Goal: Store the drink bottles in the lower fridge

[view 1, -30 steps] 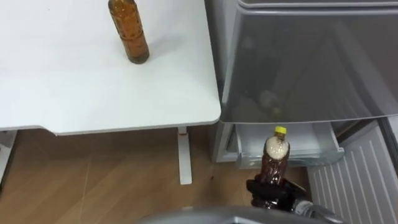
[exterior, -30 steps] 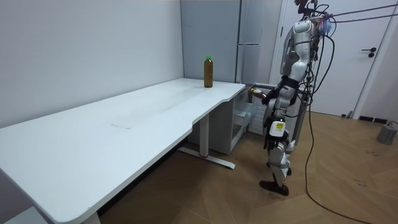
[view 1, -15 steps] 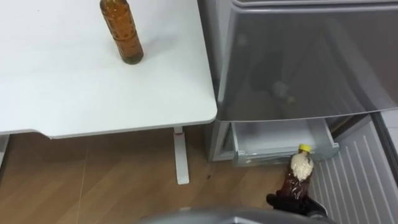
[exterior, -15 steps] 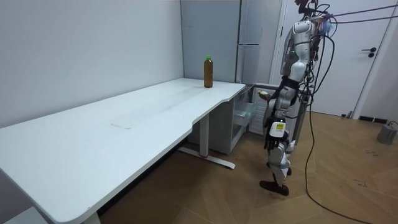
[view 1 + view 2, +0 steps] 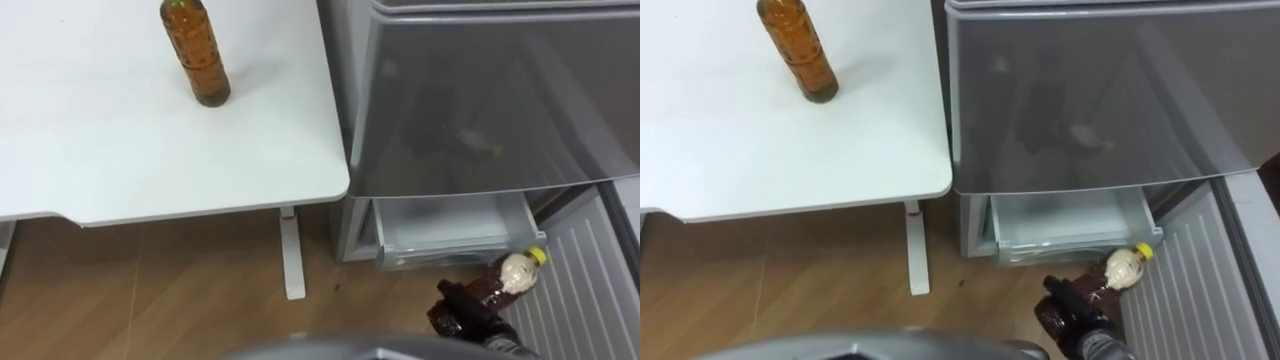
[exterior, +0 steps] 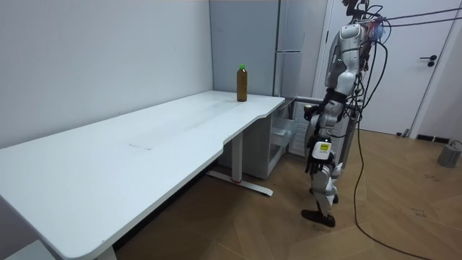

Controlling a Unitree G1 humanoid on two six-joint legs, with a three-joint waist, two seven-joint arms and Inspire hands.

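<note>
My right hand [image 5: 462, 308] is shut on a brown drink bottle [image 5: 503, 280] with a yellow cap and a pale neck label. It holds the bottle tilted, cap pointing up and right, low in front of the fridge's open lower drawer [image 5: 450, 228]. In the right eye view the same bottle [image 5: 1112, 274] and hand [image 5: 1068, 306] sit just below the drawer [image 5: 1060, 222]. A second bottle [image 5: 198, 52] of amber drink stands upright on the white table [image 5: 120, 160] to my left. In the room view I stand at the fridge [image 6: 289, 68] beside the table's end, and the amber bottle [image 6: 242, 83] is on the table.
A closed, glossy grey fridge door is above the drawer. The open fridge door [image 5: 585, 290], ribbed inside, is at my lower right. The table's white leg [image 5: 293, 250] stands on the wooden floor [image 5: 150, 280] left of the fridge.
The held bottle has gone from upright in front of the drawer to tilted, moving right and lower towards the open door. The view shifted a little. The amber bottle has stayed put.
</note>
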